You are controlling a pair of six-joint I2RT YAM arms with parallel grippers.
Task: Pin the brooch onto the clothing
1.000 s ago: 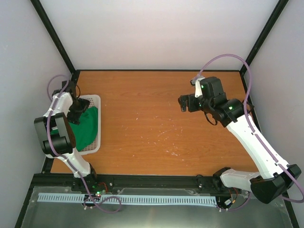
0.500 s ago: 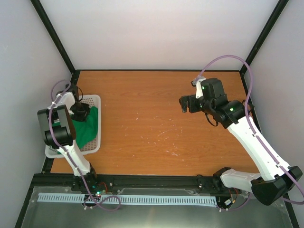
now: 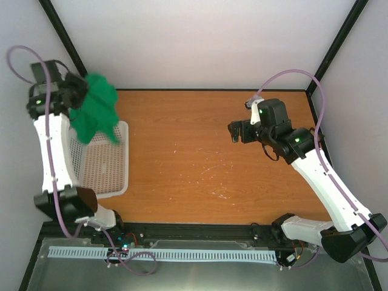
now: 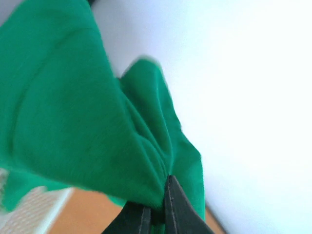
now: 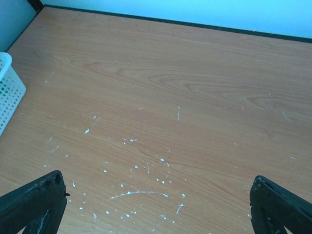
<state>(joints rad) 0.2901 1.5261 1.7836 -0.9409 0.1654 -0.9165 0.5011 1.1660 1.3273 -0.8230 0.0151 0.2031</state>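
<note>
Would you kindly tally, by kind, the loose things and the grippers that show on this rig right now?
shirt, green, held up by the left gripper: 1
basket, white mesh: 1
grippers, the left gripper and the right gripper: 2
Total: 4

The left arm (image 3: 53, 151) and right arm (image 3: 330, 182) are built alike: smooth white tubular links joined by blocky black joint housings, some carrying a small green light (image 3: 295, 139). A lavender cable (image 3: 291, 73) runs along each. The right gripper (image 5: 156, 181) has matte black fingers (image 5: 35, 204), seen at seven and five o'clock of its wrist view. The left gripper (image 4: 157, 210) has dark, tapered ones.
</note>
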